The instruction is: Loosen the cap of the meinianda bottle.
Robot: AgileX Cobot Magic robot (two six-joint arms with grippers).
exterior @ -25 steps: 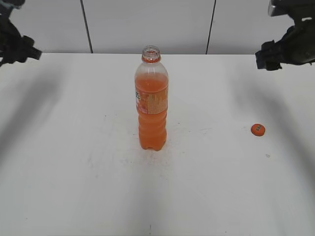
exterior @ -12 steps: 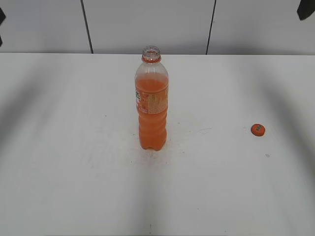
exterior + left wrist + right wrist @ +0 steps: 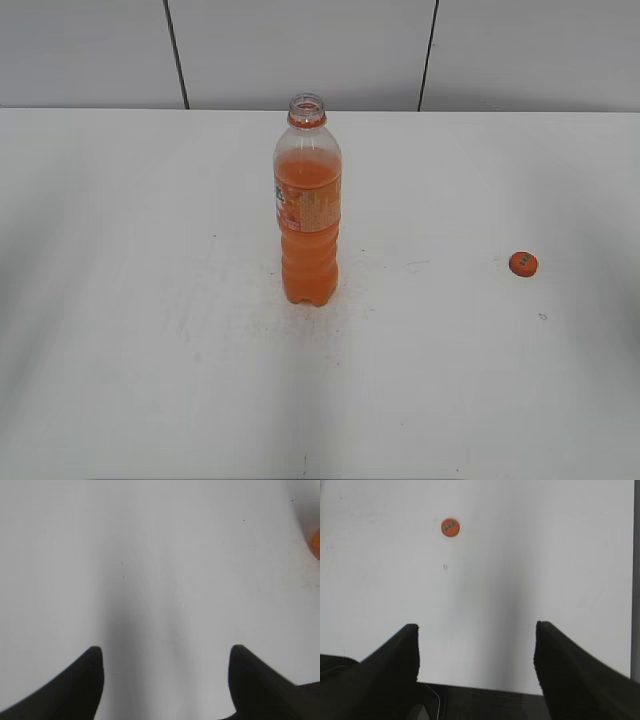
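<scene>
The white table [image 3: 150, 380] fills every view. On it the meinianda bottle [image 3: 308, 215] is seen upright near the middle, its neck open and uncapped; only an orange sliver at the right edge of the left wrist view (most likely the bottle) is caught, ahead and well to the right of the left gripper [image 3: 165, 662]. That gripper is spread wide and holds nothing, with bare table beneath it. The right gripper [image 3: 476, 645] is likewise parted and empty. The cap [image 3: 450, 527] lies flat on the table well ahead of the right gripper and a little to its left, well apart from the bottle. The task is judged done. What remains at risk is the open bottle: it could be tipped and spilled if an arm were swung back across the middle.
</scene>
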